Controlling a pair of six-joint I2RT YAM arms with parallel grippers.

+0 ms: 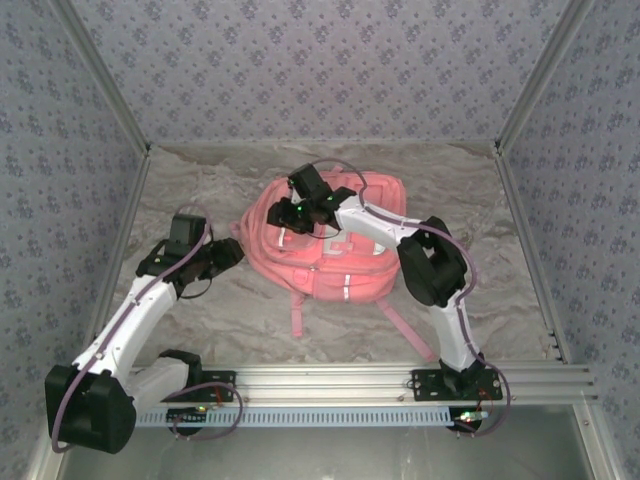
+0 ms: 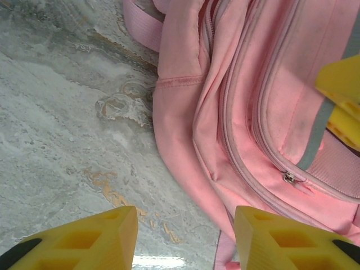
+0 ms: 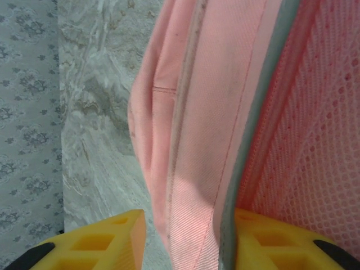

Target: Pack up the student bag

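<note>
The student bag (image 1: 345, 255) lies flat mid-table, pink, with pale strips and straps trailing toward me. My right gripper (image 1: 291, 212) reaches over the bag's far left corner. In the right wrist view it (image 3: 188, 239) is open, a fold of the bag (image 3: 208, 112) with a grey edge strip (image 3: 253, 135) and pink mesh (image 3: 320, 124) standing between the jaws; a sliver of table shows beside the left finger. My left gripper (image 1: 232, 253) hovers open at the bag's left edge. In the left wrist view it (image 2: 185, 239) frames bare table and the bag (image 2: 242, 112) side, with a zip pull (image 2: 288, 178).
The marble-patterned table (image 1: 200, 190) is boxed in by patterned walls (image 1: 60, 150) on three sides. An aluminium rail (image 1: 330, 380) runs along the near edge. Two pink straps (image 1: 410, 330) lie between bag and rail. A yellow finger (image 2: 340, 90) of the right gripper shows at the left wrist view's right edge.
</note>
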